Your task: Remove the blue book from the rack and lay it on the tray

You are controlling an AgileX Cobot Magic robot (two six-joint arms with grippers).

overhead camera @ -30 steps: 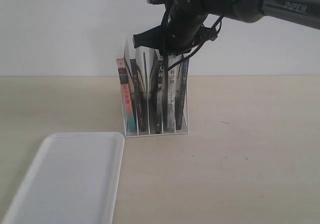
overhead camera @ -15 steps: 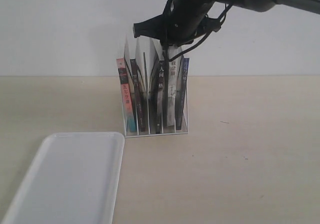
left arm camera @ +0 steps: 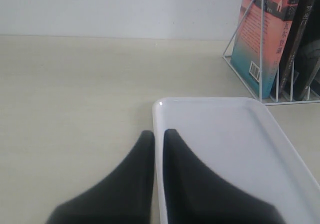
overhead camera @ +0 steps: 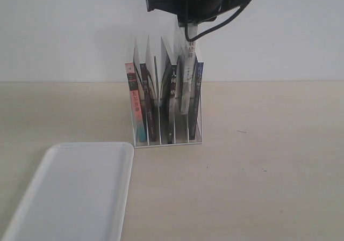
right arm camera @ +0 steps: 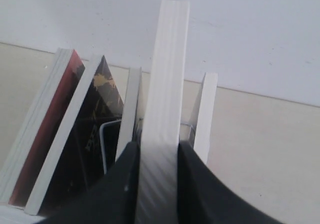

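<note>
Three views, taken in turn.

Exterior view: a white wire rack (overhead camera: 167, 143) stands on a pale beige surface (overhead camera: 269, 144) before a plain white wall (overhead camera: 64, 31). Above the rack, the right end effector (overhead camera: 188, 31) is clamped on a pale grey-spined book (overhead camera: 187, 80). That book hangs partly raised, its lower half between its neighbours in the rack. The blue book (overhead camera: 199, 99) stands upright and ungripped in the rack's end slot, just beside the raised book. The tray (overhead camera: 75, 198) lies flat in front of the rack, one corner just beside the rack's other end, where a pink-spined book (overhead camera: 135, 107) stands.

Left wrist view: the left end effector (left arm camera: 158, 134) hangs over the tray's rim, away from the rack, fingers nearly together and holding nothing.

Right wrist view: dark fingers pinch the white page edge of one book. Another book stands close beside it in the rack.

The main risk, as I judge it, is that the wrong book goes to the tray, since the grip sits one slot off the blue one. The rising book could also rub its neighbours and tip the light rack.

The surface is matt and bare apart from these things; no more of the room shows.
</note>
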